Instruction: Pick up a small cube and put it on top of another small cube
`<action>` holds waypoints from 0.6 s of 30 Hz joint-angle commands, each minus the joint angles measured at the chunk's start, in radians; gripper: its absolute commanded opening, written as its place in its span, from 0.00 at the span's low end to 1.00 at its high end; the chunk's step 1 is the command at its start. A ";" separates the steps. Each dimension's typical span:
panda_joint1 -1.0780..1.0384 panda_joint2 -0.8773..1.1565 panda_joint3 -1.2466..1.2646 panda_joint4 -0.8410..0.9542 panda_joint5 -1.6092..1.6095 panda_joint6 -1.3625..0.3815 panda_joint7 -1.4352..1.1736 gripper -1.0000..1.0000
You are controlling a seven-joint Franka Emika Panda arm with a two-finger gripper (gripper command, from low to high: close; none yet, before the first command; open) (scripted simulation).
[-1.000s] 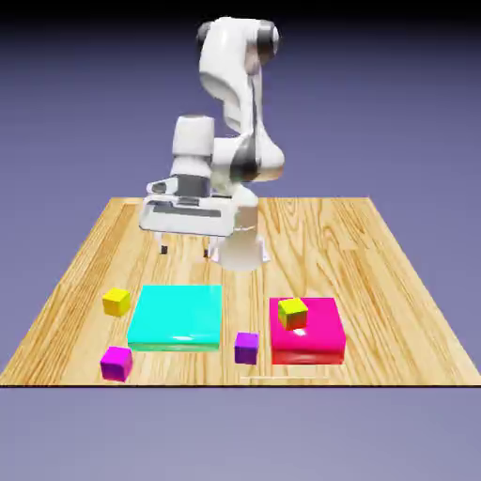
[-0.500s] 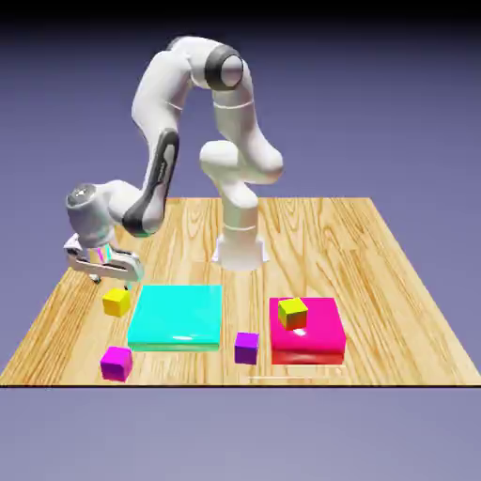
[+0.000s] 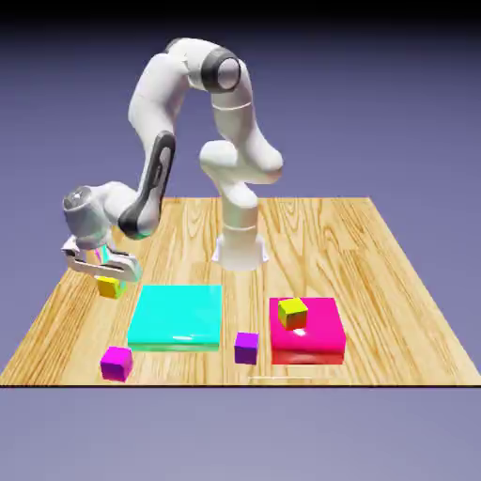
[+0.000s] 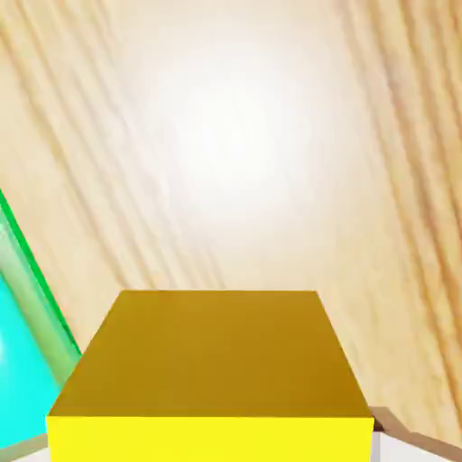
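Gripping the warm-yellow plain cube, our white two-finger end effector has gone from open and above it to closed on it, at the worktop's left side in the exterior view; carrying it to another cube looks next. The glossy cyan block sits just beside, its edge a snag if we travel low. Further right, the violet-purple cube waits between blocks, near the glossy pink one, so we'd best descend straight.

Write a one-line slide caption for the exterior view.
Robot gripper closed on a small yellow cube, beside the cyan block, with the violet cube standing apart.
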 commanded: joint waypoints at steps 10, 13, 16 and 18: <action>0.181 -0.042 0.333 0.076 0.062 -0.120 0.437 0.00; 0.236 -0.055 0.433 0.098 0.081 -0.157 0.567 0.00; 0.244 -0.025 0.441 0.089 0.080 -0.117 0.582 0.00; 0.250 0.039 0.438 0.065 0.074 -0.030 0.586 0.00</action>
